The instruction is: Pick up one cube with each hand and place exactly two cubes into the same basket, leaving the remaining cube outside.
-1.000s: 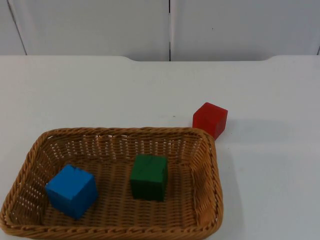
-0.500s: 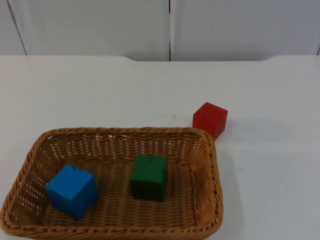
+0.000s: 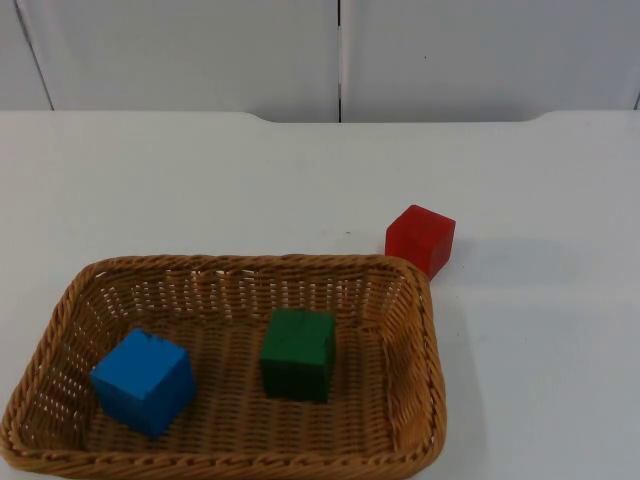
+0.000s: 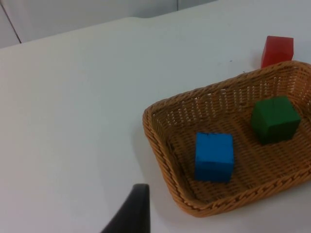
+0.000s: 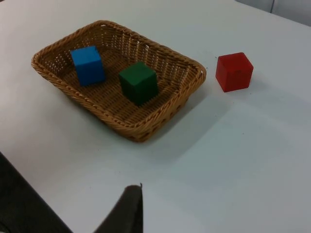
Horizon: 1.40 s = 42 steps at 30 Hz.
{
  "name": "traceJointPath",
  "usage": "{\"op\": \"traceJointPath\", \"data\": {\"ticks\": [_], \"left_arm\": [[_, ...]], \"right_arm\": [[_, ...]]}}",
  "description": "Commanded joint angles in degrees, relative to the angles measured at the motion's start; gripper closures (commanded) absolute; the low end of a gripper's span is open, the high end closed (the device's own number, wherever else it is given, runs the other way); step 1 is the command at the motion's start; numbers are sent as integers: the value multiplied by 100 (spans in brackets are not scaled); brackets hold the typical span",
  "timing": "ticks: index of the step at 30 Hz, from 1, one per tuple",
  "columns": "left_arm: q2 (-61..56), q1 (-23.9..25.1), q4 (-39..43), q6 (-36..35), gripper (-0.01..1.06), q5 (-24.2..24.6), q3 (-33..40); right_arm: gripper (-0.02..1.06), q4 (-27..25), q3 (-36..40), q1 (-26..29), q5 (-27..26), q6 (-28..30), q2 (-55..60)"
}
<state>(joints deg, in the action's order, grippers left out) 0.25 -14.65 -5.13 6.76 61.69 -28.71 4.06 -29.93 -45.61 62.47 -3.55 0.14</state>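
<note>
A woven wicker basket (image 3: pixel 420 330) lies at the front left of the white table. Inside it a blue cube (image 3: pixel 145 382) rests near the left end and a green cube (image 3: pixel 298 353) near the middle. A red cube (image 3: pixel 420 239) stands on the table just beyond the basket's far right corner, outside it. The left wrist view looks from high over the basket (image 4: pixel 160 145), the blue cube (image 4: pixel 214 156), the green cube (image 4: pixel 275 119) and the red cube (image 4: pixel 277 50); my left gripper (image 4: pixel 131 213) hangs well off them. My right gripper (image 5: pixel 127 211) is likewise raised, far from the basket (image 5: pixel 146 131) and the red cube (image 5: pixel 234 71).
The grey partition wall (image 3: pixel 340 55) closes the table's far side. Bare white table top (image 3: pixel 540 360) stretches to the right of the basket and behind it. The basket's front rim lies well back from the table's near edge.
</note>
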Motion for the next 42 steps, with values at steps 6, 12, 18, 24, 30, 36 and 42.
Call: {"op": "traceJointPath", "data": {"ticks": [6, 12, 18, 24, 30, 36, 42], "left_arm": [[-25, -17, 3, -1, 0, -3, 18], [-25, -17, 3, -1, 0, -3, 18], [-25, -17, 3, -1, 0, -3, 18], [-25, 5, 19, -1, 0, -3, 18], [-25, 5, 19, -1, 0, -3, 18], [-25, 5, 19, -1, 0, -3, 18], [-25, 5, 19, -1, 0, -3, 18]], "right_arm": [[-1, -21, 36, -35, -72, 35, -14], [-1, -21, 36, -35, -72, 35, -14], [-1, -21, 36, -35, -72, 35, -14], [-1, -21, 36, -24, -72, 35, -14], [-1, -21, 36, 3, -72, 35, -14], [-1, -21, 36, 404, -72, 35, -14], [-1, -21, 36, 976, -72, 35, -14]]}}
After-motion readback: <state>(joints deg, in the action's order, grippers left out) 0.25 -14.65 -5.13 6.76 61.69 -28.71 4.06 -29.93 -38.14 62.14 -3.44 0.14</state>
